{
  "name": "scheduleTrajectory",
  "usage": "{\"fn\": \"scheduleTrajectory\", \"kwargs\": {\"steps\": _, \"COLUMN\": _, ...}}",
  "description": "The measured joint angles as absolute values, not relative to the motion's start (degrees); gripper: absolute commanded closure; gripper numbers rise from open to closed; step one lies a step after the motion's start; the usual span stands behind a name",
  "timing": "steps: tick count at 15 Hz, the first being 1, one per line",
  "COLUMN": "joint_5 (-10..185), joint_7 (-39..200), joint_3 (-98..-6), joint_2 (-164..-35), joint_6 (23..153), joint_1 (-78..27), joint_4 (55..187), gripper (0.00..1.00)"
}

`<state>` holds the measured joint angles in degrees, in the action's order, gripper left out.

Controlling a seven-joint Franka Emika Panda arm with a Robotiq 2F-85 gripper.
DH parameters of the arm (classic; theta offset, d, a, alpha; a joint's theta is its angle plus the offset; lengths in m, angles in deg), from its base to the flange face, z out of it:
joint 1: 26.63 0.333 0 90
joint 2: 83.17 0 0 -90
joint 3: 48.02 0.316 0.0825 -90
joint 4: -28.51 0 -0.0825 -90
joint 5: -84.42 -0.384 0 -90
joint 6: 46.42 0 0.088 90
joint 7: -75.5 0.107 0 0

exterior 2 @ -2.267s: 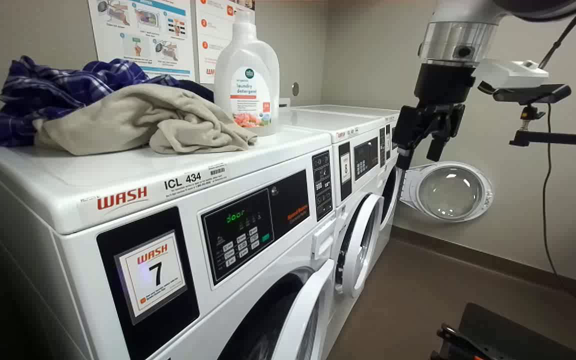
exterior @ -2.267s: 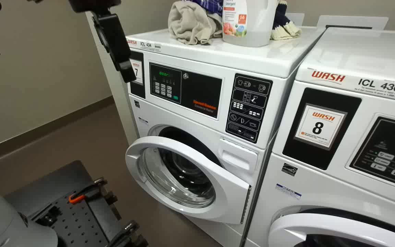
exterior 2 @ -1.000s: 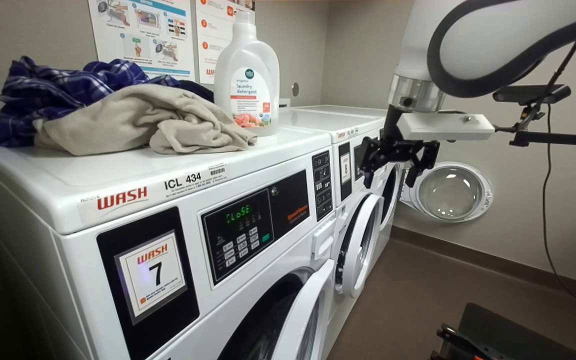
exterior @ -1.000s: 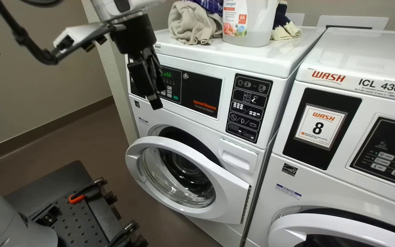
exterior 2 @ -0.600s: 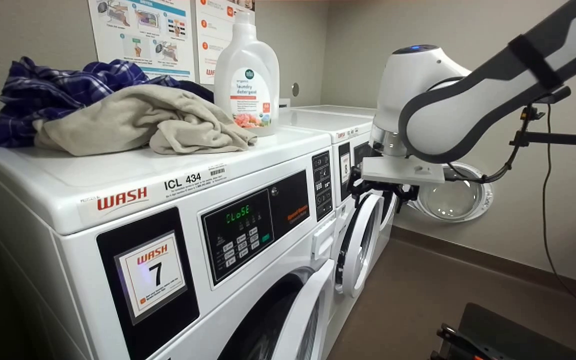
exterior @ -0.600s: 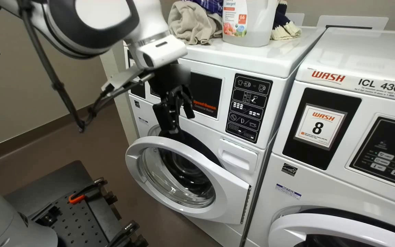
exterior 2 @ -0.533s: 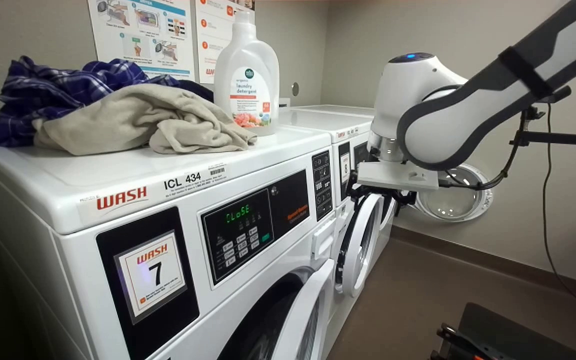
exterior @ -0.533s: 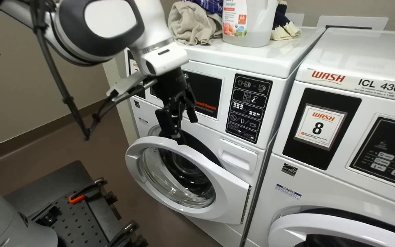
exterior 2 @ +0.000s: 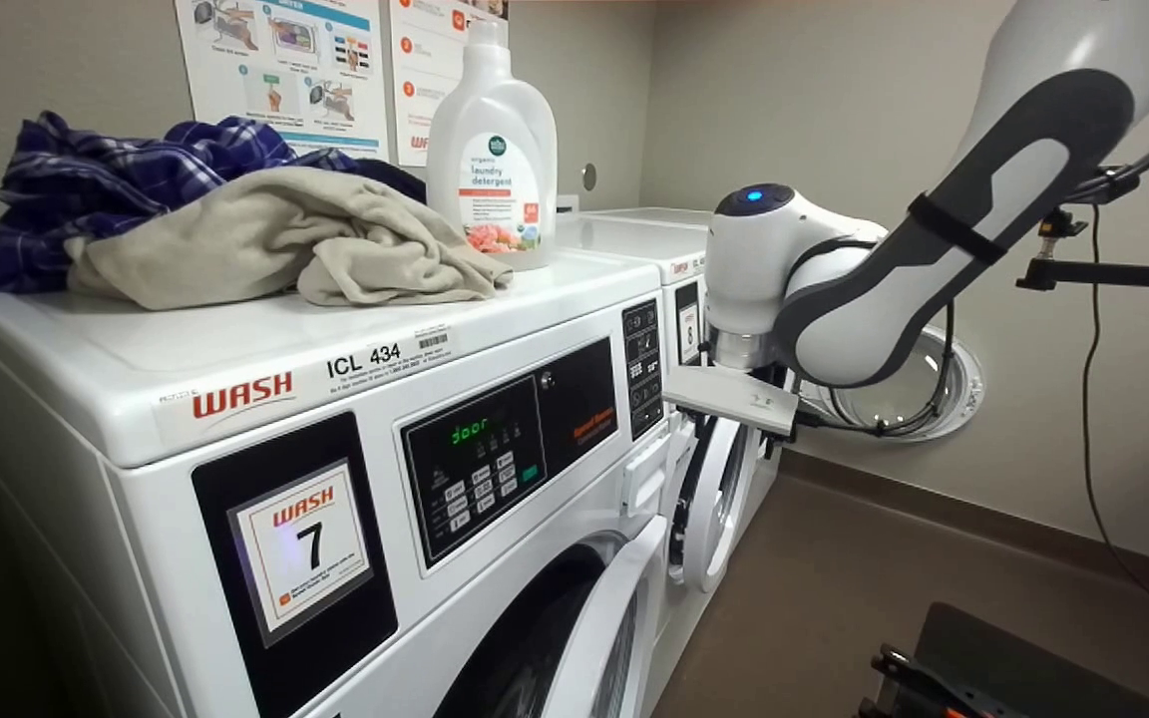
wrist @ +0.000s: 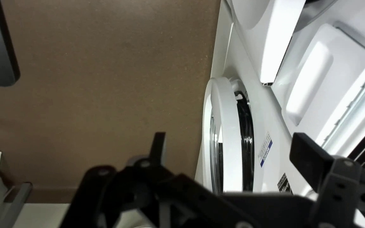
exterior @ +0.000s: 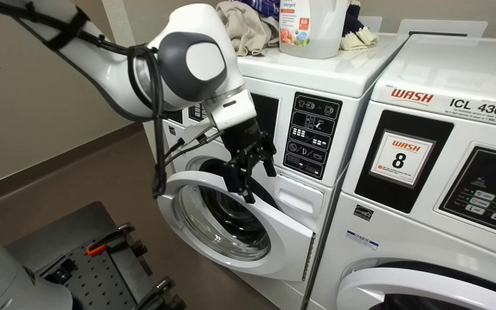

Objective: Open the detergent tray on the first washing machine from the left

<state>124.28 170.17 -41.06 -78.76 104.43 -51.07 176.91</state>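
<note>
The first washing machine (exterior: 299, 71) is white with a "7" label in an exterior view (exterior 2: 495, 309). Its round door (exterior: 293, 252) stands open. The white detergent tray (exterior: 300, 196) is below the black button panel, right of the door opening, and its front looks shut. It also shows in an exterior view (exterior 2: 645, 477) and at the right of the wrist view (wrist: 331, 82). My gripper (exterior: 260, 185) is open and empty, pointing down, left of the tray and above the open door. In the wrist view (wrist: 230, 137), one fingertip overlaps the tray's corner; contact cannot be told.
The machine marked "8" (exterior: 467, 125) stands close beside, its door (wrist: 231, 136) also open. A detergent bottle (exterior 2: 495, 170), beige cloth (exterior 2: 385, 249) and blue plaid cloth (exterior 2: 156, 175) lie or stand on the first machine. A cable (exterior: 159, 142) hangs from my arm.
My arm has come in from the upper left, moving right and down in an exterior view, bringing the gripper near the tray. The gripper stays open. The tray and doors have not moved.
</note>
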Motion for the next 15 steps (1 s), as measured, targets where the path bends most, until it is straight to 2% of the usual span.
{"fn": "scheduleTrajectory", "kwargs": {"steps": 7, "joint_5": 131.0, "joint_7": 181.3, "joint_3": -52.9, "joint_2": -91.7, "joint_6": 106.6, "joint_1": -40.9, "joint_4": 167.3, "gripper": 0.0}}
{"fn": "scheduleTrajectory", "kwargs": {"steps": 15, "joint_5": 130.3, "joint_7": 184.1, "joint_3": -58.8, "joint_2": -97.9, "joint_6": 109.7, "joint_1": -33.9, "joint_4": 163.6, "gripper": 0.0}}
